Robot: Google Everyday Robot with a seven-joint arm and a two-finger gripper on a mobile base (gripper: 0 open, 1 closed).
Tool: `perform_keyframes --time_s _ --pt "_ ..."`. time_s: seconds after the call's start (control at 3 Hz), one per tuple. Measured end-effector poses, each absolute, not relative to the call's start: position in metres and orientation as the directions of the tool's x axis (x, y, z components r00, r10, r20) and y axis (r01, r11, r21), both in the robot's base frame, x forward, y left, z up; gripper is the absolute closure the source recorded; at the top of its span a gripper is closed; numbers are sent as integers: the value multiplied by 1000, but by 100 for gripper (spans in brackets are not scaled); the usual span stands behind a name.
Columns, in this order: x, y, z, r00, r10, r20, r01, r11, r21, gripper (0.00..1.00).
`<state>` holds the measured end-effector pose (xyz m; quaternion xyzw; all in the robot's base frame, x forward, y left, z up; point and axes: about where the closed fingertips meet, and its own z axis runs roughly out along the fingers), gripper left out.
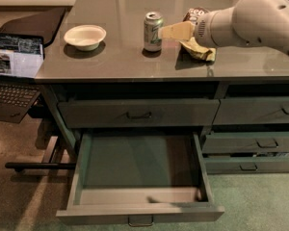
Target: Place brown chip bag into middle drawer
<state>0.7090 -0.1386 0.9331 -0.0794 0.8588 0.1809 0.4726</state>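
In the camera view, the crinkly brown chip bag with tan-yellow edges lay on the grey countertop, partly hidden behind the pale tan gripper. Its jaw state could not be told. The gripper's tip sat just beside the green-silver soda can, so a sideways sweep could have toppled the can. A shallow hold might have dropped the bag short of the open grey-green middle drawer.

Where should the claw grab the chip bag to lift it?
Grab across the middle of the chip bag, coming down from above. It lies low and crumpled on the counter, so there is no tall side to pinch. Keep off its left, where the soda can stands close. The claw hangs over the bag's left part, beside the can.
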Motion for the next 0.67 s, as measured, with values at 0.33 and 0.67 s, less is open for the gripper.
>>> perform_keyframes --time_s 0.33,0.67 --pt "713 -138 931 -527 29 -850 -284 936 207 0" --pt "722 -140 936 -467 11 -884 -231 964 134 0"
